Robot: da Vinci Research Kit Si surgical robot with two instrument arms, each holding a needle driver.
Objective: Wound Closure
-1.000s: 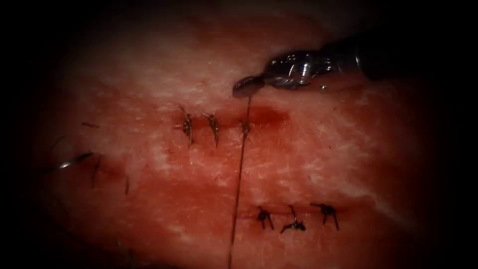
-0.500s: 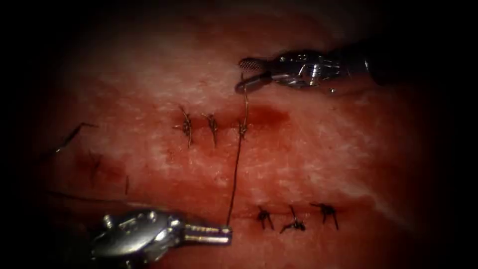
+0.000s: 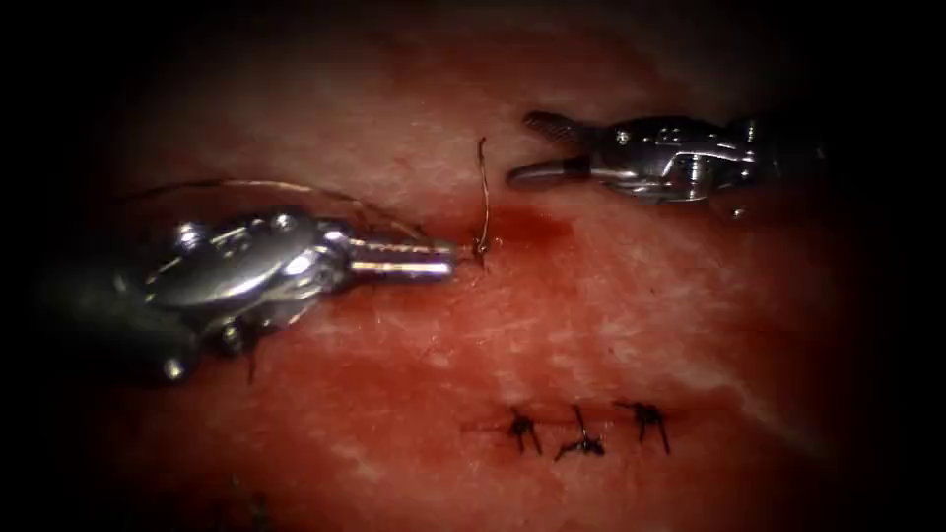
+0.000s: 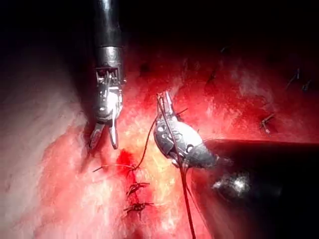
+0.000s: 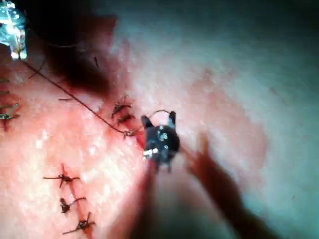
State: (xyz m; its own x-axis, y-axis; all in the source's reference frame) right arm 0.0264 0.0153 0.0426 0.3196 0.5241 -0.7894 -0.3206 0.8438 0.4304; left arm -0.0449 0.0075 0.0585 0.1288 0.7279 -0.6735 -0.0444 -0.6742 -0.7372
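Red fluid point(image 3: 532, 229) pools at the right end of the upper cut point(image 3: 512, 229), beside the newest knot point(image 3: 481, 252). Since half a second ago we see two changes. The left tool point(image 3: 448, 259) has come up from the near edge of the tissue point(image 3: 611, 325) and now lies across the cut's left part, its tip just left of that knot. Its jaws are together on the thread point(image 3: 296, 187), which trails back in a slack loop over the tool rather than running taut down the tissue as before. The right tool point(image 3: 527, 150) has drawn back to the right; its jaws stand apart and hold nothing, well clear of the short thread end point(image 3: 483, 187) that rises from the knot.

In the left wrist view the thread point(image 4: 175, 144) runs along the left tool point(image 4: 167, 102) — the grip itself is small there, so we read it as clamped, probably. The right tool point(image 4: 103, 140) hangs there with jaws spread.

We cannot make out the needle. We judge the pull on this knot relaxed — tension is off both strands. The lower cut's three stitches point(image 3: 581, 429) sit untouched.
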